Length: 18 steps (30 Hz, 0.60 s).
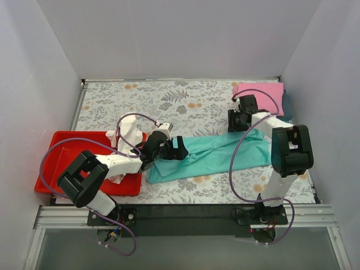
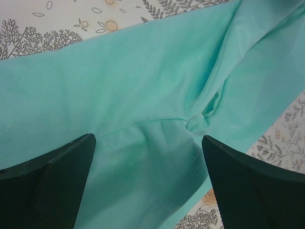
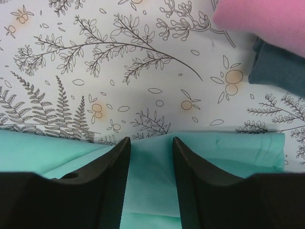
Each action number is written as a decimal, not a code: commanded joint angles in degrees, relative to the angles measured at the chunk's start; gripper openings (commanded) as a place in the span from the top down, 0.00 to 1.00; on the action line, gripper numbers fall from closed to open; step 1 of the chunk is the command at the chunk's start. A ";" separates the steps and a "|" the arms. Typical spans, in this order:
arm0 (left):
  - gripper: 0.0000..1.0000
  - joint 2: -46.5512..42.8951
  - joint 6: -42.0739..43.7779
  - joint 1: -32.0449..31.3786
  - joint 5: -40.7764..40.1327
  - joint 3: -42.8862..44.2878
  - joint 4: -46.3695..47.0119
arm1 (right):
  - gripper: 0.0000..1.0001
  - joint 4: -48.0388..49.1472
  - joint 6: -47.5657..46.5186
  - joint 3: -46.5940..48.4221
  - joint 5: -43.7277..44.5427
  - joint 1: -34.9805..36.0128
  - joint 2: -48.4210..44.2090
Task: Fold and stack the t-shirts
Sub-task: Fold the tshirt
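The teal t-shirt (image 1: 214, 154) lies stretched across the middle of the table. My left gripper (image 1: 175, 148) hovers over its left part with jaws wide open and empty; in the left wrist view (image 2: 147, 138) the shirt's sleeve seam (image 2: 195, 119) lies between the fingers. My right gripper (image 1: 238, 121) is at the shirt's far right edge, and its fingers (image 3: 114, 167) stand partly open astride the teal hem (image 3: 150, 157). The pink t-shirt (image 1: 260, 92) lies folded on the dark blue-grey one (image 1: 287, 104) at the back right. The white t-shirt (image 1: 127, 134) lies crumpled in the tray.
The red plastic tray (image 1: 62, 152) sits at the left front, beside my left arm. Purple cables loop over both arms. White walls close in the table on three sides. The pink (image 3: 267, 19) and blue-grey (image 3: 279, 67) shirts lie just beyond the right gripper.
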 commanded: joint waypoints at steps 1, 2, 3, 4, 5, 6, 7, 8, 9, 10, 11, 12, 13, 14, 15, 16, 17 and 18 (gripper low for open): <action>0.13 -0.74 -0.16 -0.17 -0.03 -1.03 0.88 | 0.65 -2.31 -0.89 -0.94 1.03 0.46 -0.78; 0.13 -0.83 -0.07 -0.17 -0.20 -1.21 0.88 | 0.70 -2.40 -0.81 -1.12 1.20 0.46 -1.05; 0.13 -0.83 0.01 -0.17 -0.20 -1.29 0.88 | 0.73 -2.48 -0.72 -1.47 1.46 0.54 -1.40; 0.13 -0.83 0.10 -0.17 -0.29 -1.30 0.80 | 0.82 -2.49 -0.72 -1.56 1.47 0.46 -2.01; 0.13 -0.83 0.10 -0.17 -0.29 -1.38 0.88 | 0.86 -2.49 -0.72 -1.65 1.47 0.46 -2.28; 0.13 -0.74 0.19 -0.17 -0.29 -1.47 0.88 | 0.90 -2.66 -0.63 -1.73 1.55 0.54 -2.45; 0.13 -0.74 0.19 -0.17 -0.29 -1.56 0.88 | 0.97 -2.84 -0.63 -1.91 1.64 0.55 -2.89; 0.13 -0.74 0.19 -0.17 -0.20 -1.65 0.88 | 0.99 -2.92 -0.63 -2.08 1.82 0.55 -3.24; 0.13 -0.83 0.19 -0.17 -0.38 -1.91 0.88 | 0.99 -3.19 -0.54 -2.17 2.25 0.63 -3.68; 0.13 -0.83 0.19 -0.17 -0.38 -2.00 0.88 | 0.99 -3.28 -0.37 -2.87 2.69 0.72 -4.91; 0.13 -0.83 0.19 -0.17 -0.38 -2.26 0.97 | 0.99 -3.28 -0.28 -3.31 2.78 0.81 -5.79; 0.13 -0.74 0.19 -0.17 -0.38 -2.61 0.97 | 0.99 -3.19 -0.10 -3.84 4.53 1.07 -6.75; 0.13 -0.65 0.19 -0.17 -2.03 -2.79 0.97 | 0.99 -3.28 0.16 -4.45 4.98 1.16 -9.03; 0.13 -0.56 0.19 -0.17 -2.40 -3.05 1.15 | 0.99 -3.19 0.34 -5.59 5.42 1.42 -10.27; 0.13 -0.30 0.19 -0.17 -2.57 -3.31 1.23 | 0.99 -3.45 0.69 -6.47 6.03 1.77 -11.50; 0.13 -0.13 0.28 -0.17 -2.75 -3.58 1.58 | 0.99 -3.63 0.86 -7.09 6.39 2.12 -13.95; 0.13 0.14 0.19 -0.17 -2.84 -3.58 1.76 | 0.99 -3.80 1.13 -8.49 6.82 2.30 -15.10; 0.13 0.66 0.19 -0.17 -3.01 -3.67 1.85 | 0.99 -4.59 1.56 -9.20 7.96 2.65 -16.16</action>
